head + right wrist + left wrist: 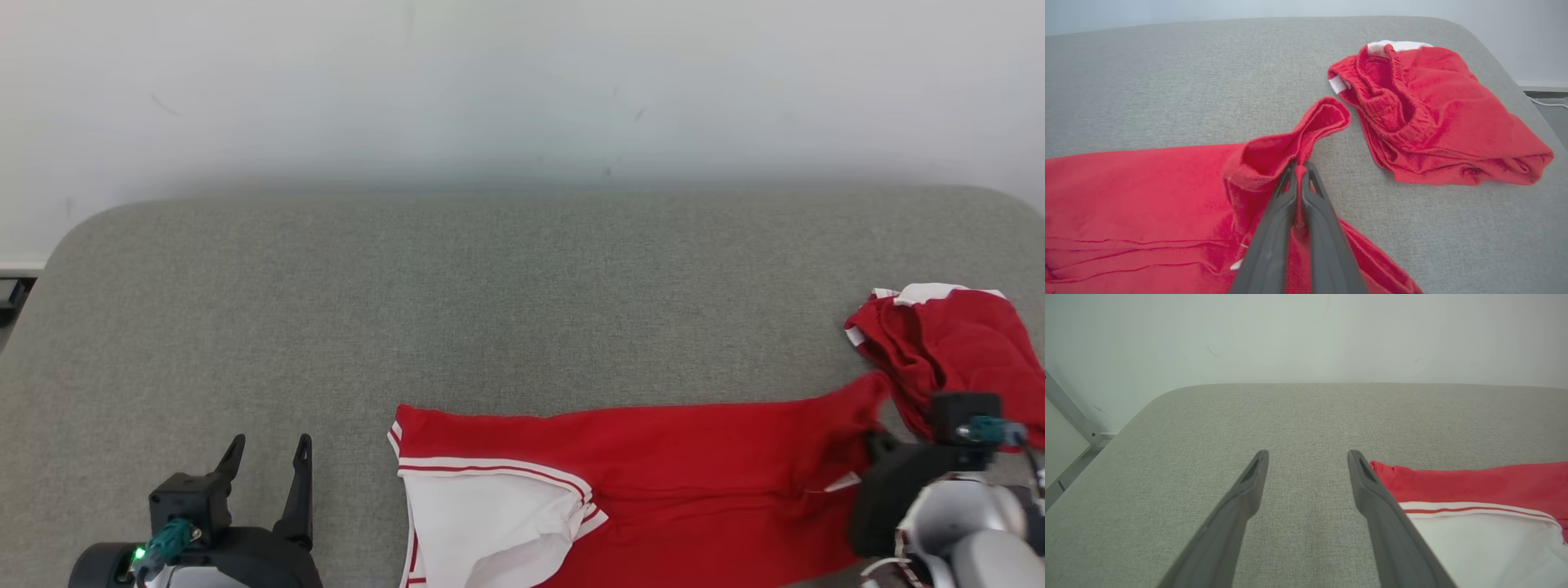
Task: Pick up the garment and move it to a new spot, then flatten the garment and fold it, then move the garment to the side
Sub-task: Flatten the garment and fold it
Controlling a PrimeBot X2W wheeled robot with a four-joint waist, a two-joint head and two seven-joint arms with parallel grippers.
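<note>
R pincer (1299, 168) tight on garment (1135, 192) edge

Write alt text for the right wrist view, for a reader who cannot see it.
The right claw is shut on a raised fold of a red garment spread over a grey cushioned surface. Beyond the fold lies a crumpled red bundle with white trim.

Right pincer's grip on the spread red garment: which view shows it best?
The right wrist view: the right pincer is shut on a raised fold of the spread red garment. In the head view the right arm covers the grip; the left wrist view shows the garment's other, white-trimmed end.
</note>
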